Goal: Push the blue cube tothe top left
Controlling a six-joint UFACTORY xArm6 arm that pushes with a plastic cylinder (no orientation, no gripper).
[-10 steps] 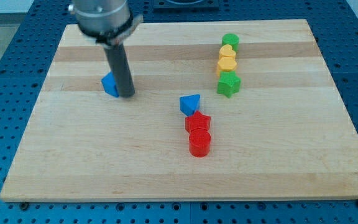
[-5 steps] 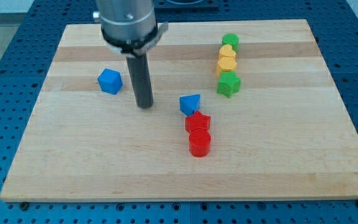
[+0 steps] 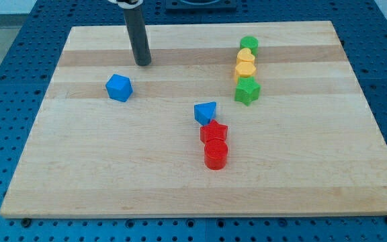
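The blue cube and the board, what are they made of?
The blue cube looks like plastic: even bright colour, smooth matte faces, though painted wood is possible. The board looks like light wood, with grain lines and glued strips, and a smooth, faintly glossy finish.

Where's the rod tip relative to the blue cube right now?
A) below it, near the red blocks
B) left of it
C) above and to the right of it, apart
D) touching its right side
C: my tip stands toward the view's top and right of the blue cube, with bare board between them.

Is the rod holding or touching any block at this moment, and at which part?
Nothing is held. My tip stands apart from the blue cube, above it and slightly to the view's right, touching no block.
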